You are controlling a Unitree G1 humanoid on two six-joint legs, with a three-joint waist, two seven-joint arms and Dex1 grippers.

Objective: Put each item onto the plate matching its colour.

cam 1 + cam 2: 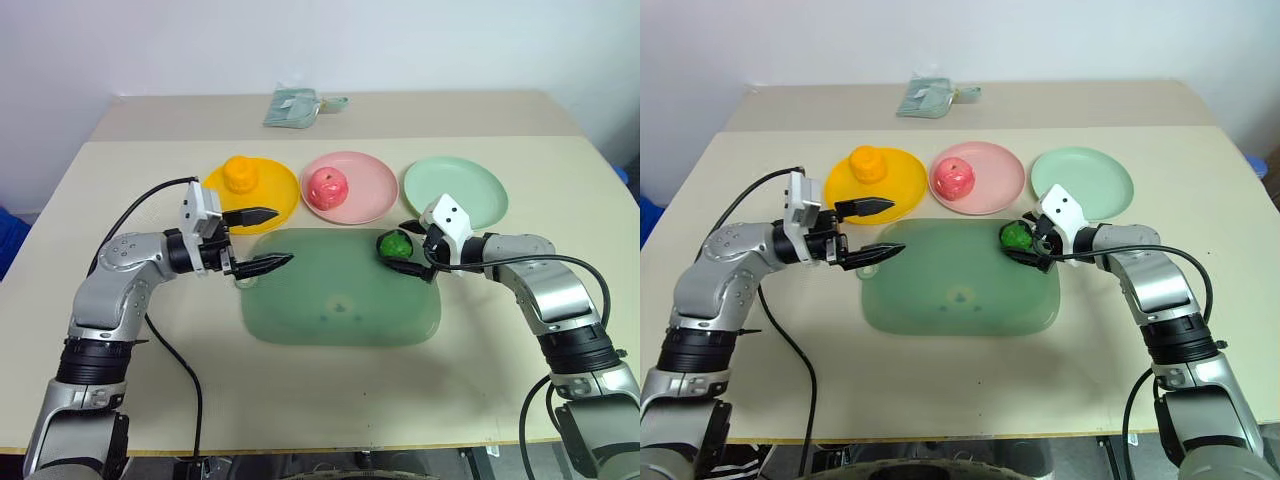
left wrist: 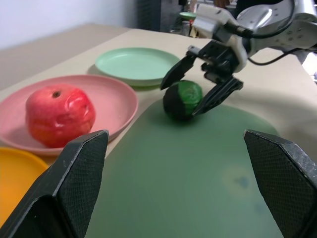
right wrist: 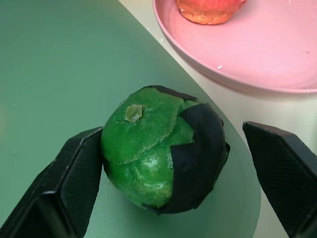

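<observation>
Nearest the robot lay the big green mat [image 1: 340,290], with the left gripper [image 1: 262,240] hanging at its left edge, fingers spread wide and holding nothing. At the mat's far right corner sat the green fruit [image 1: 394,244], and the right gripper [image 1: 412,248] was set around it: one finger looked to be against the fruit, the other stood off with a clear gap, so the fruit was bracketed but not yet pinched.

Beyond the mat stood the three plates in a row. The orange fruit [image 1: 240,173] already rested on the yellow plate [image 1: 280,190], and the apple [image 1: 327,185] on the pink plate [image 1: 375,185]. The mint green plate [image 1: 455,190] was bare, just beyond the right gripper.

So the last item was not yet in hand. The next move probably called for closing the right fingers firmly on the green fruit, lifting it off the mat, and carrying it the short way back to the mint plate before letting go.
</observation>
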